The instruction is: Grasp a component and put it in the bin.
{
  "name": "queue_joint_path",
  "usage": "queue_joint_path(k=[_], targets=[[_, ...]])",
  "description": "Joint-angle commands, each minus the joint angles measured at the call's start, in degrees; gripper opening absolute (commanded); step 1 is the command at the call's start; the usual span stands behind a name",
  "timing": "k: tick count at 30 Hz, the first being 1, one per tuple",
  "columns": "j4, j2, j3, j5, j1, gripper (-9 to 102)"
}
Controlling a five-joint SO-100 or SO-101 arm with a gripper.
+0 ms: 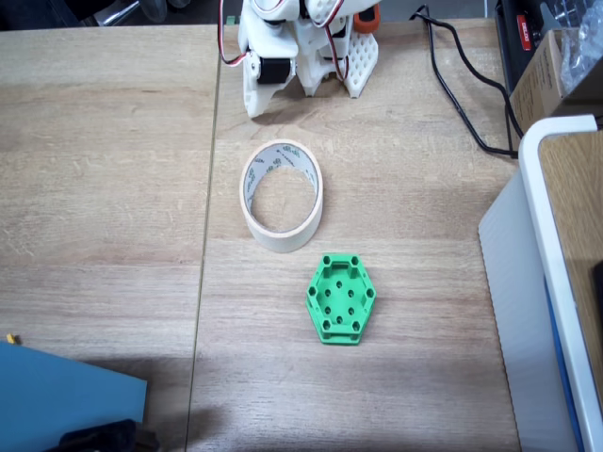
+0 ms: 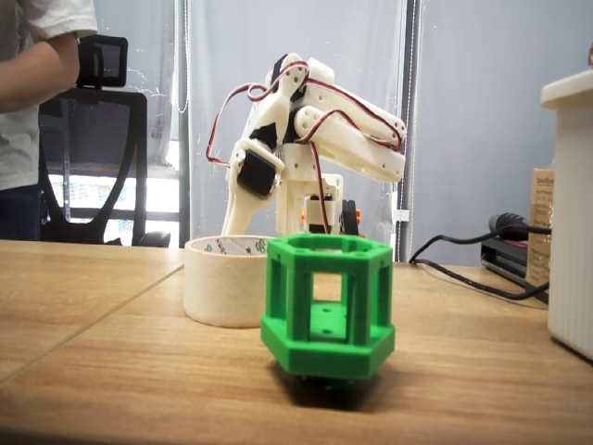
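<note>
Looking at where things stand, I'd say I basically haven't started yet. My arm (image 2: pixel 306 139) is folded up at the far edge of the table (image 1: pixel 113 188), well back from everything, and my gripper (image 1: pixel 334 66) is tucked down by the base. Honestly I can't tell from either fixed view whether the fingers are spread or pressed together, but there's nothing in them as far as I can see.

The green component (image 1: pixel 340 298) sits flat on the wood at the near side, untouched. The bin (image 1: pixel 282 195), which is really just a roll of masking tape lying flat with its hole facing up, sits just beyond it toward me and a bit to the left in the top-down view. The two are close but not touching, and the ring is empty.

So everything's left: reach out over the tape, come down on the green piece, grab it, lift, bring it back and drop it into the ring. It looks like a snug fit, so my aim matters.
</note>
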Motion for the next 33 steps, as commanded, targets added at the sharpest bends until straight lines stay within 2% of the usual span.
queue_joint_path(k=[1,19,33], targets=[[0.62,0.35,0.44,0.26,-0.44,0],[0.62,0.35,-0.35,-0.26,-0.44,0],[0.62,0.18,-30.67,-0.18,-0.62,0]])
